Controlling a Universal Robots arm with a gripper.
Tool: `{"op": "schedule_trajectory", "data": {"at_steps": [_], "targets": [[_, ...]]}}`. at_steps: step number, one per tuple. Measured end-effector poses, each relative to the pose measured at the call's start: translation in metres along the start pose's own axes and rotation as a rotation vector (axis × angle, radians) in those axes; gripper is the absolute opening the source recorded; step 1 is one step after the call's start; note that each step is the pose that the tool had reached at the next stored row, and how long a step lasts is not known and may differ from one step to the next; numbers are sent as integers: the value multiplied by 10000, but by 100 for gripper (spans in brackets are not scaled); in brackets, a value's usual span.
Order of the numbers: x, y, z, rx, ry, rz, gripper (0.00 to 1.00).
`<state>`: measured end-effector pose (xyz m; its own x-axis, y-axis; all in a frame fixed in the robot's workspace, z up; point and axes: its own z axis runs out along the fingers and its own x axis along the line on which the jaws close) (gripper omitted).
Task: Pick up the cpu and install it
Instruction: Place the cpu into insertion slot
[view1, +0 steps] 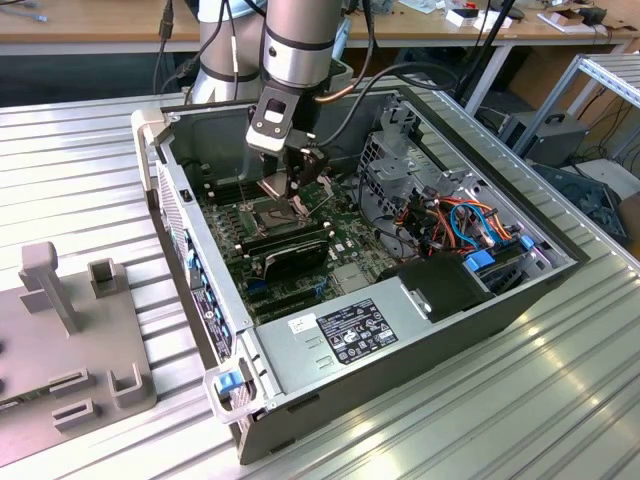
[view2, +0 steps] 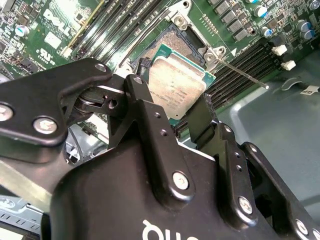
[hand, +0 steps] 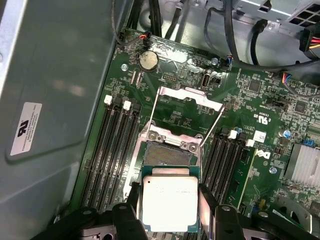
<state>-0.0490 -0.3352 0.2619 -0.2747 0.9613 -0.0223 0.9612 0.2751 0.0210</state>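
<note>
cpu (hand: 170, 202): metal top up, clamped between gripper (view2: 171, 96) fingers (hand: 206, 200) | position: just over open socket (hand: 167, 155), overlapping one edge, contact not discernible | load plate (hand: 189, 97) hinged up | empty memory slots (hand: 112, 145) flanking socket | green motherboard (hand: 260, 130) inside open PC case (view1: 195, 260) on ribbed metal surface (view1: 500, 400)

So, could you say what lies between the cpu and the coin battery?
In the first wrist view, the open socket and its raised plate separate cpu and battery.
</note>
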Motion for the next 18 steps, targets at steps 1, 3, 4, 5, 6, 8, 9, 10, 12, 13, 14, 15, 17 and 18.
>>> {"op": "schedule_trajectory", "data": {"at_steps": [1, 3, 4, 5, 6, 8, 9, 10, 12, 13, 14, 15, 17, 18], "targets": [[0, 0, 4, 0, 0, 128, 55], [0, 0, 9, 10, -9, 458, 55], [0, 0, 14, 15, -14, 690, 55], [0, 0, 18, 19, -18, 856, 55], [0, 0, 23, 24, -24, 1097, 55], [1, -1, 33, 34, -32, 1516, 55], [1, -1, 37, 37, -35, 1686, 55], [1, -1, 44, 44, -42, 1982, 55], [1, -1, 55, 55, -52, 2464, 55], [1, -2, 57, 60, -57, 2589, 55], [2, -1, 72, 56, -53, 2598, 55], [1, -2, 82, 42, -42, 2598, 55], [2, -2, 107, 30, -32, 2599, 55], [3, -2, 120, 30, -35, 2599, 55]]}}
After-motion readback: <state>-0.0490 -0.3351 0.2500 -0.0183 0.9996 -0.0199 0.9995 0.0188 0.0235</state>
